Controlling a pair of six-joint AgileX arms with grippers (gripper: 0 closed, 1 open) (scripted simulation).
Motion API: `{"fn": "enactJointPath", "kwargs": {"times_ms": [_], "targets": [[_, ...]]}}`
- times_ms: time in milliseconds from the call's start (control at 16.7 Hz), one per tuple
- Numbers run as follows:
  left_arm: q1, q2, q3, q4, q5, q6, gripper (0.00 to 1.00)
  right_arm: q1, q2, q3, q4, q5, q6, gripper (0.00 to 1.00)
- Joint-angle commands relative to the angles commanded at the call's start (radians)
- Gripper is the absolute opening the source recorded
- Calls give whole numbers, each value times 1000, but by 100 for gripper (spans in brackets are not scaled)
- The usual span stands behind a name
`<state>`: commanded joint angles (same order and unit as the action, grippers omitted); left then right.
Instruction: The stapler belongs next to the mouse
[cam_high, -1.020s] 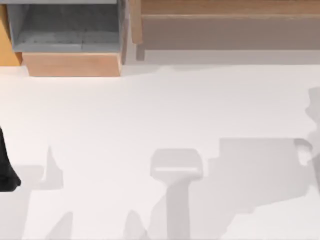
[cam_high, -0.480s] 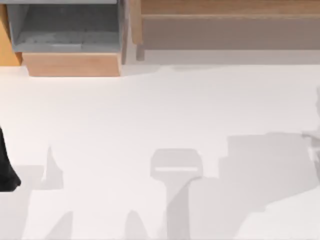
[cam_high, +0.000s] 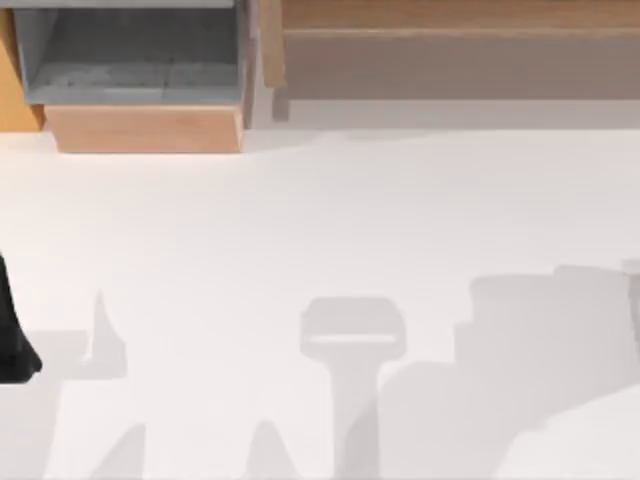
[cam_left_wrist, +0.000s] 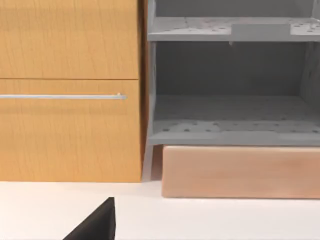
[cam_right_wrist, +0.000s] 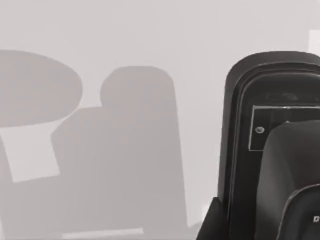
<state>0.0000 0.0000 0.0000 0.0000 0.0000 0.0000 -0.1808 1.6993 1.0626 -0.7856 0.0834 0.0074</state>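
Note:
In the right wrist view the stapler (cam_right_wrist: 236, 150) shows close up as a black bar with a rounded end and thin pale marks on top, raised above the white table (cam_right_wrist: 150, 35). A black wedge beside it at the frame's edge may belong to my right gripper. The mouse is out of view. My left gripper (cam_high: 15, 340) is parked at the table's left edge as a dark shape. One of its black fingers (cam_left_wrist: 97, 225) pokes into the left wrist view.
A wooden cabinet with a grey open shelf (cam_high: 130, 60) stands at the back left, on a wooden base (cam_high: 145, 130). A long wooden ledge (cam_high: 450, 50) runs along the back. The drawer front and its metal handle (cam_left_wrist: 62, 96) face the left wrist camera. Arm shadows lie over the front of the table.
In the top view the large shadow at the right has slid further right. The pale bit of the right arm at the right edge has nearly left the frame. The left arm is still.

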Motion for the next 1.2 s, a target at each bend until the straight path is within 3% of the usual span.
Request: {"fn": "enactJointPath", "kwargs": {"times_ms": [1200], "targets": [[0, 0, 0, 0, 0, 0, 100, 96, 76, -36, -32, -82, -76, 0]]}}
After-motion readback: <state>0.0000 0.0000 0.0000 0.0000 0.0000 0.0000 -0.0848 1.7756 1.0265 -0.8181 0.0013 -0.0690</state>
